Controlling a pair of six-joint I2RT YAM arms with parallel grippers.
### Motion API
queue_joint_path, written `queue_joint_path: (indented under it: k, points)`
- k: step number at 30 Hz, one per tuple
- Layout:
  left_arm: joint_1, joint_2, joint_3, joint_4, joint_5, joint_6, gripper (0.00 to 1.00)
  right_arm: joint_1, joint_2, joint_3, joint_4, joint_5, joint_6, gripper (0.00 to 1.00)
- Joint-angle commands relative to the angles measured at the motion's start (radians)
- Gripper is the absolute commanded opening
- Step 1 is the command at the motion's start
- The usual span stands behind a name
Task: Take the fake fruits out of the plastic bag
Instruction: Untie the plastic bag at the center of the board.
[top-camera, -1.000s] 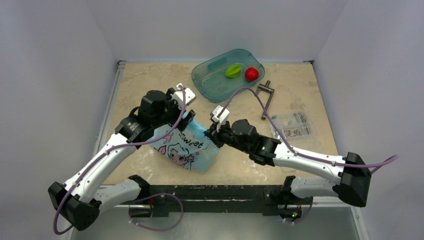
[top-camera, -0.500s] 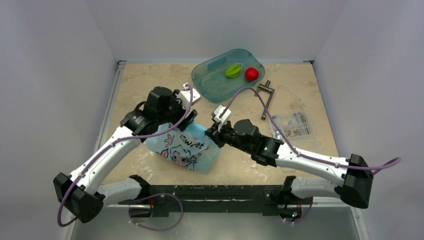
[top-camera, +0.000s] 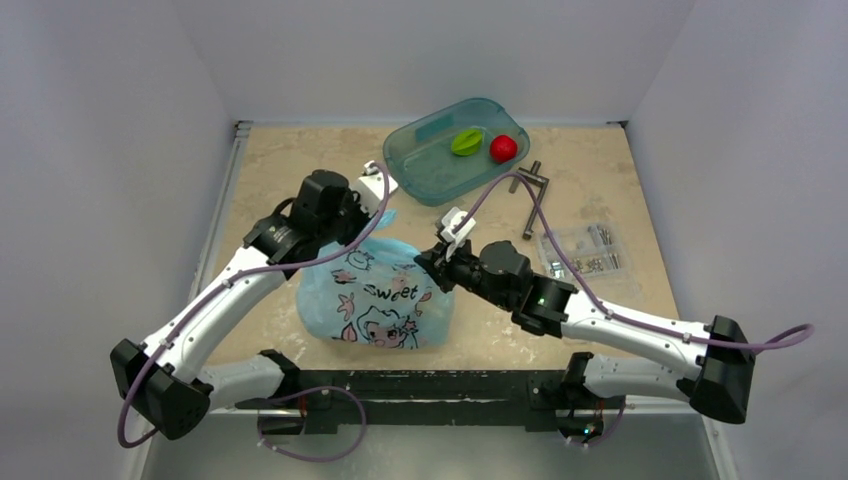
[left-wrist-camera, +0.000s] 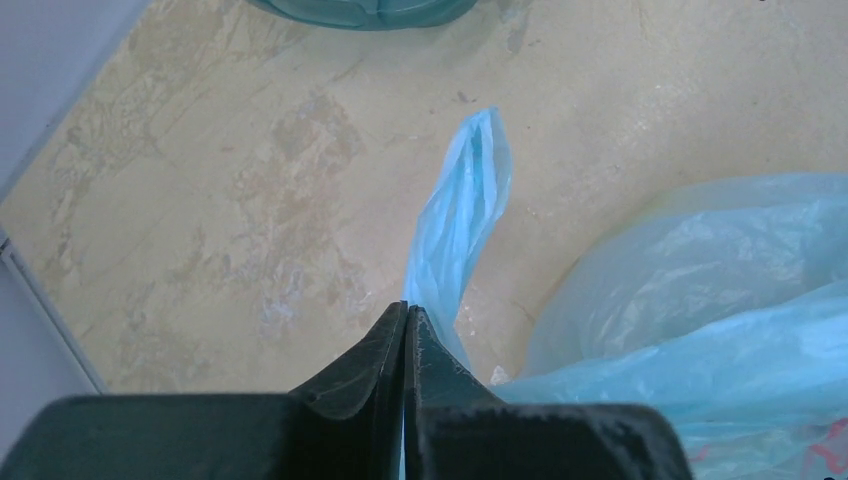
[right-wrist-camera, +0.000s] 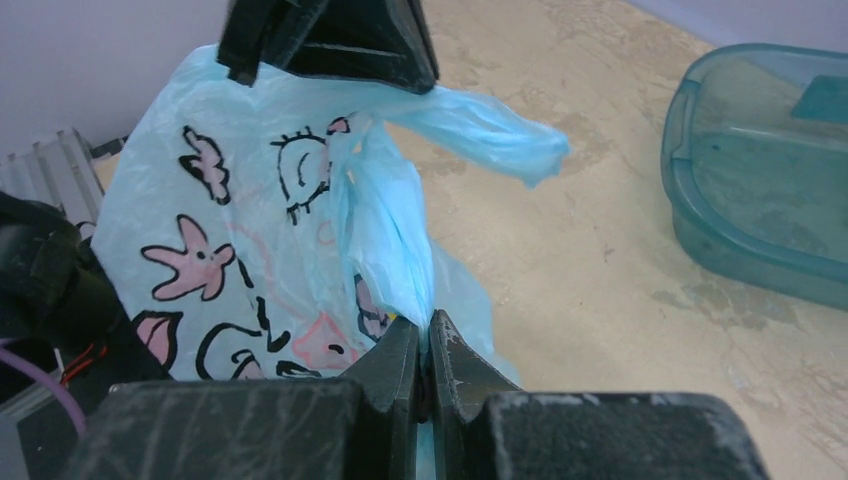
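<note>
The light-blue plastic bag (top-camera: 372, 300) with the cartoon girl and "Sweet" print hangs between my two grippers near the table's front. My left gripper (top-camera: 374, 222) (left-wrist-camera: 405, 308) is shut on the bag's twisted left handle (left-wrist-camera: 462, 205), which sticks out past the fingertips. My right gripper (top-camera: 434, 262) (right-wrist-camera: 427, 322) is shut on the bag's right edge (right-wrist-camera: 385, 240). In the right wrist view the left gripper's fingers (right-wrist-camera: 335, 40) pinch the far handle above the printed bag (right-wrist-camera: 230, 240). The fake fruits in view are in the teal tub.
A teal tub (top-camera: 412, 165) at the back holds a green ridged fruit (top-camera: 465, 142) and a red round fruit (top-camera: 503, 148). A metal tool (top-camera: 535, 195) and a clear packet of small parts (top-camera: 585, 250) lie to the right. White walls enclose the table.
My left gripper has closed on the bag's handle. The bag now hangs wider and fuller between the grippers, shifted toward the front. The right gripper has barely moved, still holding.
</note>
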Motion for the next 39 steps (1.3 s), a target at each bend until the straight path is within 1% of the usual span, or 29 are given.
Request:
queue_joint_path:
  k: [1,5,7,9,11,12,13,15,16,18,23,27,28,29,30,33,34,35,36,39]
  points:
    - [0.004,-0.052,0.019,0.036,-0.115,-0.023,0.00,0.004,-0.030,-0.021,0.067,0.106,0.069,0.00]
    - [0.007,-0.104,-0.010,0.082,-0.218,-0.045,0.00,0.004,-0.045,-0.048,0.085,0.205,0.140,0.00]
    - [0.008,-0.137,-0.026,0.106,-0.237,-0.057,0.00,0.003,-0.048,-0.057,0.088,0.225,0.165,0.00]
    - [0.013,-0.174,-0.050,0.144,-0.206,-0.067,0.00,0.004,-0.044,-0.061,0.091,0.208,0.170,0.00]
    - [0.020,-0.203,-0.067,0.168,-0.117,-0.073,0.00,0.004,-0.033,-0.058,0.090,0.179,0.159,0.00]
    - [0.023,-0.207,-0.069,0.173,-0.039,-0.071,0.04,0.003,-0.030,-0.053,0.086,0.172,0.153,0.00]
    - [0.024,-0.205,-0.067,0.173,-0.009,-0.073,0.14,0.004,-0.027,-0.052,0.082,0.169,0.149,0.00]
    - [0.026,-0.180,-0.048,0.155,0.059,-0.086,0.41,0.003,-0.026,-0.050,0.079,0.158,0.143,0.00]
    - [0.027,-0.162,-0.036,0.140,0.063,-0.089,0.47,0.005,-0.029,-0.050,0.081,0.152,0.139,0.00]
    - [0.026,-0.125,-0.015,0.115,0.060,-0.097,0.53,0.004,-0.035,-0.051,0.086,0.137,0.127,0.00]
    - [0.027,-0.066,0.001,0.093,0.051,-0.112,0.62,0.005,-0.039,-0.053,0.094,0.102,0.113,0.00]
    - [0.028,-0.020,0.019,0.074,-0.013,-0.131,0.64,0.004,-0.039,-0.053,0.102,0.073,0.104,0.00]
    - [0.031,-0.011,0.020,0.072,-0.021,-0.135,0.63,0.004,-0.039,-0.054,0.105,0.071,0.103,0.00]
    - [0.033,-0.007,0.026,0.067,-0.021,-0.138,0.60,0.003,-0.039,-0.054,0.107,0.070,0.103,0.00]
    - [0.034,-0.004,0.033,0.061,-0.018,-0.139,0.52,0.004,-0.037,-0.054,0.110,0.073,0.104,0.00]
    - [0.042,-0.017,0.049,0.048,-0.037,-0.148,0.23,0.004,-0.019,-0.046,0.110,0.111,0.138,0.00]
    - [0.044,-0.027,0.049,0.048,-0.054,-0.149,0.10,0.004,-0.008,-0.040,0.108,0.123,0.158,0.00]
    - [0.043,-0.044,0.048,0.048,-0.078,-0.150,0.02,0.004,0.013,-0.027,0.111,0.133,0.172,0.00]
    - [0.043,-0.063,0.044,0.052,-0.107,-0.147,0.00,0.004,0.030,-0.015,0.113,0.144,0.187,0.00]
    - [0.044,-0.155,0.004,0.102,-0.232,-0.145,0.00,0.004,0.098,0.048,0.127,0.173,0.239,0.00]
